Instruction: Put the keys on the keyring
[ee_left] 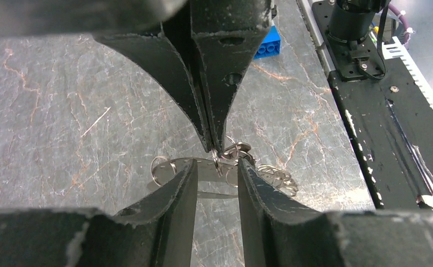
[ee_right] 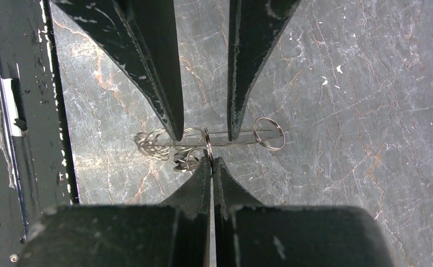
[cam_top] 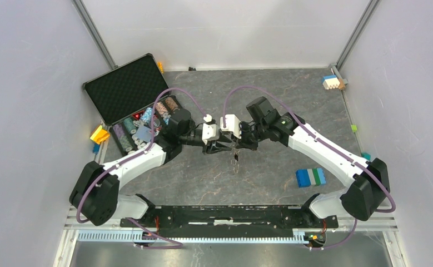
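On wrist views alone, keyring point(ee_right: 248, 136) rings point(ee_right: 270, 133)

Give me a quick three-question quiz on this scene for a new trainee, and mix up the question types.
1. True or false: the right gripper is shut on a small silver split ring beside the flat grey metal keyring.
2. Where is the open black foam-lined case: A on the robot's left, B on its right?
3. Fill in: the flat toy-brick block on the robot's right is blue, white and ___.
Key: 1 true; 2 A; 3 green.
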Action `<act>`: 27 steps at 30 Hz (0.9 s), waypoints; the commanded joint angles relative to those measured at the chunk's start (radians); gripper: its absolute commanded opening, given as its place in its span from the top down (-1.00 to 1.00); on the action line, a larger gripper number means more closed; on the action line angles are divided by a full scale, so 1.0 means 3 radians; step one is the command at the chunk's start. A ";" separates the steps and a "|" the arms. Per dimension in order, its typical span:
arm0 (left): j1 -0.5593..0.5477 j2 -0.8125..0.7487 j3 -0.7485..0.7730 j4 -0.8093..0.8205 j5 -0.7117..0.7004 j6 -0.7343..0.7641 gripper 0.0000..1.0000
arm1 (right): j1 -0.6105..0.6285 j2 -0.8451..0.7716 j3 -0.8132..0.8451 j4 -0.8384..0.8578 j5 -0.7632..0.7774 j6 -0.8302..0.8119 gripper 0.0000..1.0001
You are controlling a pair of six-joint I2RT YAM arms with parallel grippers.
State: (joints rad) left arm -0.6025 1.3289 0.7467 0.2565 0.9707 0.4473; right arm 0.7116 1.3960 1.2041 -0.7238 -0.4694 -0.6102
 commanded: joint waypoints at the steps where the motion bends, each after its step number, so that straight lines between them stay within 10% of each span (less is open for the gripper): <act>1: -0.0029 0.0061 -0.0084 0.0504 0.0083 -0.0285 0.23 | 0.0016 -0.0005 0.0150 0.0086 -0.0071 0.0023 1.00; 27: -0.0029 0.0262 -0.0274 0.1025 0.0206 -0.0579 0.53 | -0.0023 -0.0201 -0.0137 0.0435 -0.0179 0.0104 1.00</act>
State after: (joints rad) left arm -0.6083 1.3968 0.6758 0.5125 1.0050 0.3042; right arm 0.7113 1.3842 1.1648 -0.6643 -0.4847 -0.5907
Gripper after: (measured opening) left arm 0.249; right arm 0.010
